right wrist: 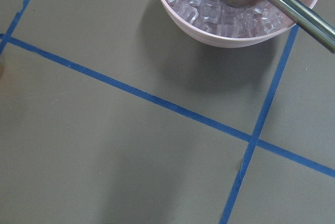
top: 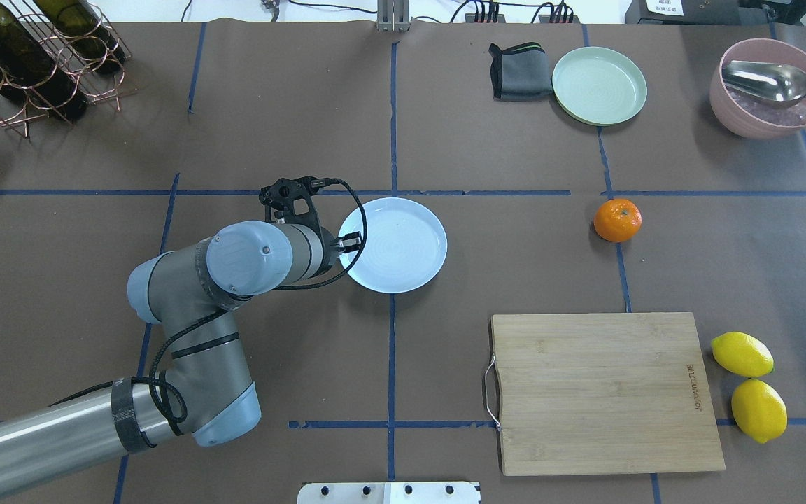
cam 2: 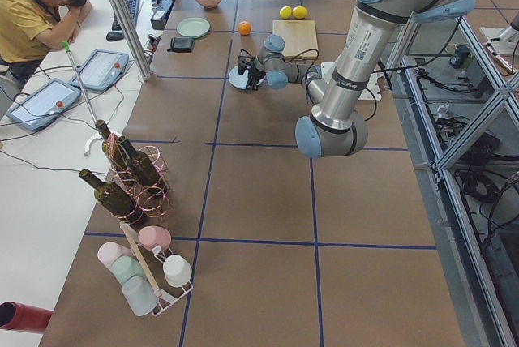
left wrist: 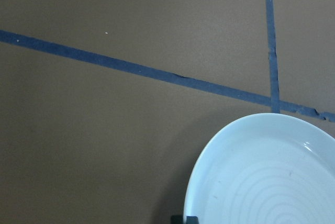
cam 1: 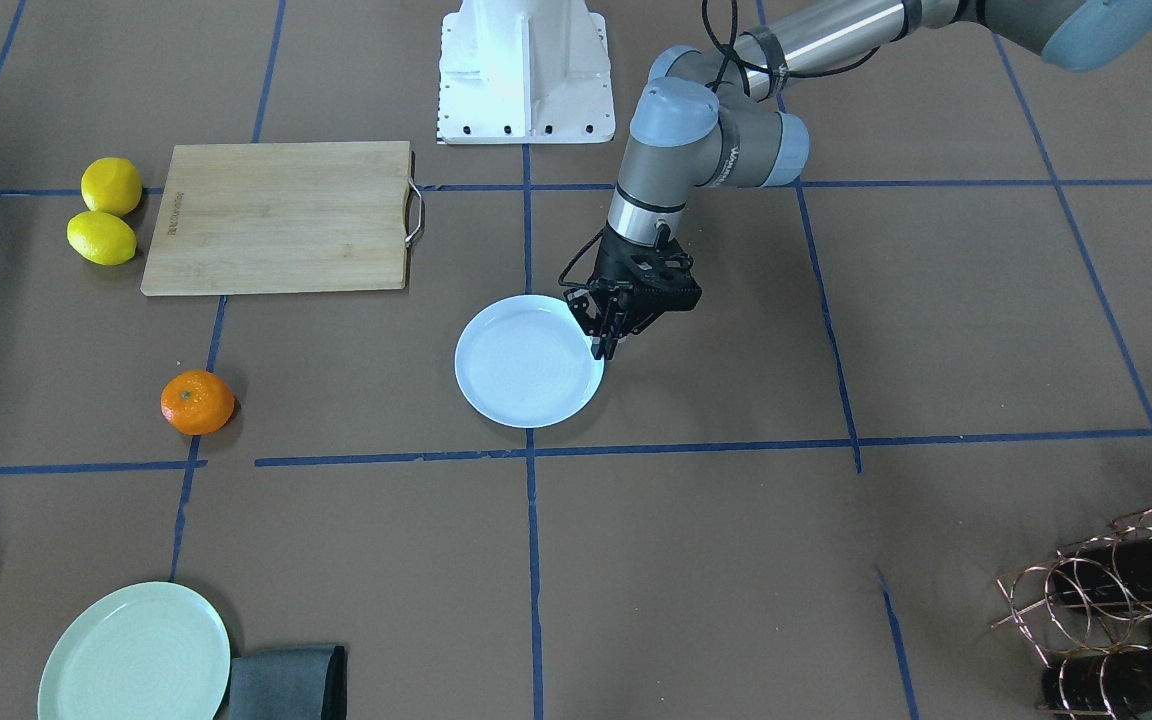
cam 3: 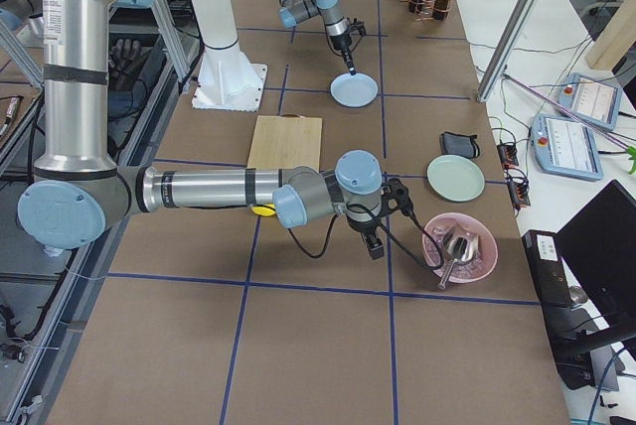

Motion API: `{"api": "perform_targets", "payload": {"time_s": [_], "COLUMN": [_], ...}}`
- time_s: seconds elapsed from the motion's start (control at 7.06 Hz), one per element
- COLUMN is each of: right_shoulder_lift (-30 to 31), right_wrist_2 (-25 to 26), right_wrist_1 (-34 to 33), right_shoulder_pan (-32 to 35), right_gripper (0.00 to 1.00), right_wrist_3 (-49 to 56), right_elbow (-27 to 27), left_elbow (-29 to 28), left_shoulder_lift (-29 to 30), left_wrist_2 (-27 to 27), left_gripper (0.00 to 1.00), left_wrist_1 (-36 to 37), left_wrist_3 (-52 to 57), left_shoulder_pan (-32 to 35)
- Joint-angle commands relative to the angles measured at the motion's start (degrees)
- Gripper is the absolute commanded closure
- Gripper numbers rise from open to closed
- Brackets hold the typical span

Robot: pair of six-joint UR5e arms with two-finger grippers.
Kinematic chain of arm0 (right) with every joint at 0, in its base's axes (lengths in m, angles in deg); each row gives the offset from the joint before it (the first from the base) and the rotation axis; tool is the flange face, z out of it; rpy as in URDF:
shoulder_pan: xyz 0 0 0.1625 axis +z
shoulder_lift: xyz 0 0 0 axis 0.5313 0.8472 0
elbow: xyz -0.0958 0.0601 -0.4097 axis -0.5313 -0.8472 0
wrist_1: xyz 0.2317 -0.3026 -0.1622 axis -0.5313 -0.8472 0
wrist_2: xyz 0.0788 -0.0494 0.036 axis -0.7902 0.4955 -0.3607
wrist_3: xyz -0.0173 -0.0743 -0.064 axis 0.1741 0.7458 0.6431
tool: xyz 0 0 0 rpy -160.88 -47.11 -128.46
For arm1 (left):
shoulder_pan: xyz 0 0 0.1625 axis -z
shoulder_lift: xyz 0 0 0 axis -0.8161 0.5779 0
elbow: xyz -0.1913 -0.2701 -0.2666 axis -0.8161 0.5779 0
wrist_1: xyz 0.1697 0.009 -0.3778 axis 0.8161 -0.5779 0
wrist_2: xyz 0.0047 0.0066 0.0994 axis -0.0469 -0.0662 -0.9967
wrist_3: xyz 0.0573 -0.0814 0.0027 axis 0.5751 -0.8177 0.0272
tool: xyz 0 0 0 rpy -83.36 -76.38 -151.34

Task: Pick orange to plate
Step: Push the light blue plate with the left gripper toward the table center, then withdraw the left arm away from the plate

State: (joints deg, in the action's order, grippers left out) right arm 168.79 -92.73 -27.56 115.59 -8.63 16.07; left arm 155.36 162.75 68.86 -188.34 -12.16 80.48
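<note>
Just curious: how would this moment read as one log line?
left gripper: pinching plate rim | orange: not yet on plate | right gripper: near pink bowl

The orange (cam 1: 197, 402) is seen as a small, round, bright-orange fruit, its dark stem dimple turned upward. It is set on the brown bench (cam 1: 936, 350), untouched. The plate (cam 1: 526, 365) is round, plain white and faintly bluish, with a raised rim. It is laid flat, right side up, well apart from the orange.
</note>
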Motion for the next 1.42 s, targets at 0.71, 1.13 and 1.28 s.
{"api": "perform_targets", "payload": {"time_s": [0.71, 1.13, 1.28], "right_shoulder_lift": [-2.89, -9.65, -11.93], "right_wrist_2": [0.17, 0.0, 0.17], "right_wrist_1": [1.4, 0.62, 0.44], "right_shoulder_pan": [-3.94, -7.89, -9.91], "right_gripper": [0.0, 0.0, 0.0], "right_wrist_3": [-2.79, -11.04, -14.55], "right_elbow": [3.03, 2.95, 2.95], "left_elbow": [21.32, 13.1, 10.1], "left_shoulder_lift": [-16.01, -27.0, -30.35], "left_wrist_2": [26.33, 42.76, 42.98], "left_gripper": [0.0, 0.0, 0.0], "left_wrist_1": [16.53, 17.24, 17.33], "left_wrist_3": [54.13, 85.76, 93.48], "left_shoulder_pan": [29.16, 54.48, 58.12]}}
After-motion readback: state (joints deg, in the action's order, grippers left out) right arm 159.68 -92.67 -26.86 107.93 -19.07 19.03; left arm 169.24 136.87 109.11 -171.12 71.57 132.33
